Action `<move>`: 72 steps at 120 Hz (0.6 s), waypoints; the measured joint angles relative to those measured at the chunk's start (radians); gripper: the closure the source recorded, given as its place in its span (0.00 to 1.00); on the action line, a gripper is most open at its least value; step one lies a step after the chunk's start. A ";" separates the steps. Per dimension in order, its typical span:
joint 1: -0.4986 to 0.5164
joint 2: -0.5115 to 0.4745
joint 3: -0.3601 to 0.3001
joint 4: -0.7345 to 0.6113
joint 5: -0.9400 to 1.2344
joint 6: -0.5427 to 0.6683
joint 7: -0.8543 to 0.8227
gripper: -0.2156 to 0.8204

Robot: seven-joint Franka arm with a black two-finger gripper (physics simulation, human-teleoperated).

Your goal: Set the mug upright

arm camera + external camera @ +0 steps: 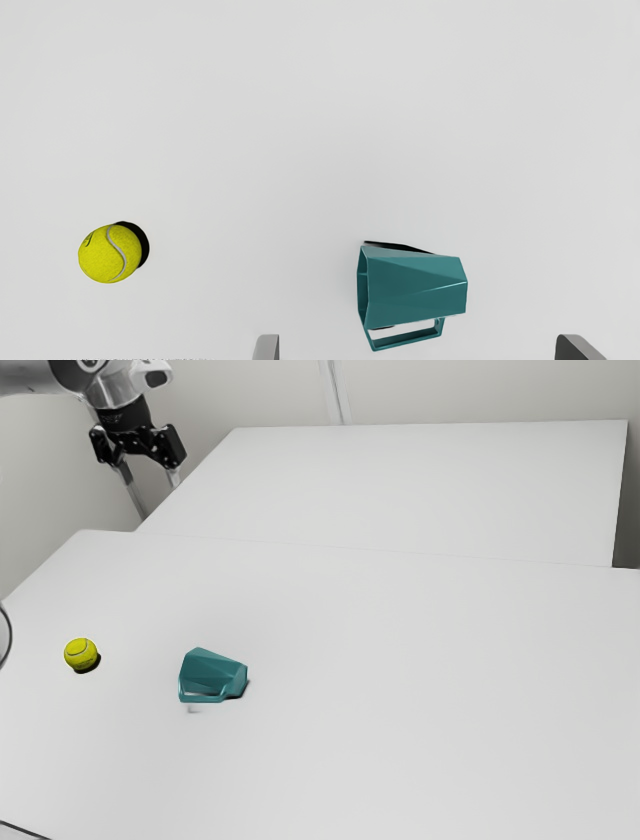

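Lying on its side on the smooth white bench [420, 700], the blue-green mug with flat, slanted sides [415, 290] has its open mouth turned toward the fuzzy yellow tennis ball with a pale curvy line [107, 255]. The narrower bottom of the mug points away from the ball. Its boxy blue-green handle [407, 342] sticks out from the side of the mug, on the same side as the gripper's fingers [267, 347] in the wrist view. The ball sits on the bench too, apart from the mug, over to the exterior view's left. Both the ball and the mug have a little dark shadow right by them. The black gripper [148, 472] is up high near the exterior view's upper left, well apart from the mug. It is let go and wide, with a big space between its two fingers, and it grasps nothing. The pale grey arm [40, 375] comes in from that same corner. Past the bench is a big, flat white surface [400, 490], with plain pale walls [480, 390] behind it.
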 joint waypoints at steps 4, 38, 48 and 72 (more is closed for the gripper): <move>0.000 0.000 -0.001 -0.001 -0.022 -0.006 -0.001 0.21; 0.004 -0.094 0.215 -0.457 -0.423 0.136 0.048 0.21; 0.002 -0.100 0.266 -0.595 -0.558 0.207 0.104 0.21; -0.002 -0.092 0.346 -0.802 -0.726 0.308 0.279 0.21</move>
